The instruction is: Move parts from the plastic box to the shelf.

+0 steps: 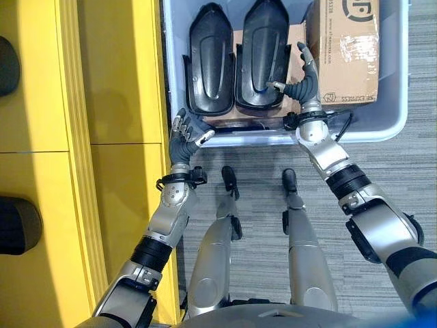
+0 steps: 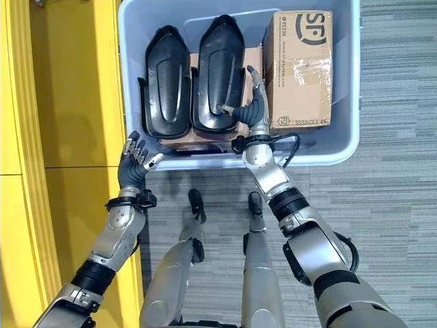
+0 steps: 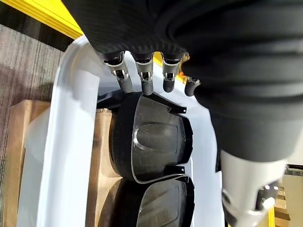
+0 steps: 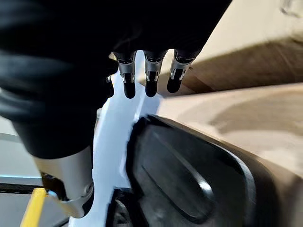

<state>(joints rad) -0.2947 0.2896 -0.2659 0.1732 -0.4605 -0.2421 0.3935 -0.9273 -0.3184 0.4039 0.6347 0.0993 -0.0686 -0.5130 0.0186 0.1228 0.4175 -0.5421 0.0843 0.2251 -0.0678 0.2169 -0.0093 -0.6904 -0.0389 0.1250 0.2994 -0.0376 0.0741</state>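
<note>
Seen from the left eye, a pale blue-grey plastic box [image 1: 392, 123] sits on grey striped carpet [image 1: 410, 184], just beside a yellow shelf unit [image 1: 116, 102] along the robot's left. Two black moulded plastic shell parts stand side by side inside the box: the left black part [image 1: 212, 61] and the right black part [image 1: 263, 55], with a brown taped cardboard carton [image 1: 345, 48] to their right. The right hand [image 1: 300, 82] reaches over the box's near rim, fingers straight and spread, its thumb tip at the lower edge of the right black part and holding nothing. The left hand [image 1: 186, 133] hangs over the near left corner of the box, fingers loosely spread and empty.

The right eye view gives the same arrangement: both black parts lean on a flat brown cardboard sheet [image 2: 252, 55] lying in the box, and the right hand stands between the right black part and the carton.

From the left wrist, the left hand's dark-tipped fingers [image 3: 144, 82] hang straight above the rim of the left black part, and whether they touch it cannot be told. The white-looking box wall [image 3: 71, 142] runs alongside.

From the right wrist, the right hand's fingers [image 4: 150, 78] point straight out over the box rim, apart from the glossy black part below, with cardboard beyond them.
</note>
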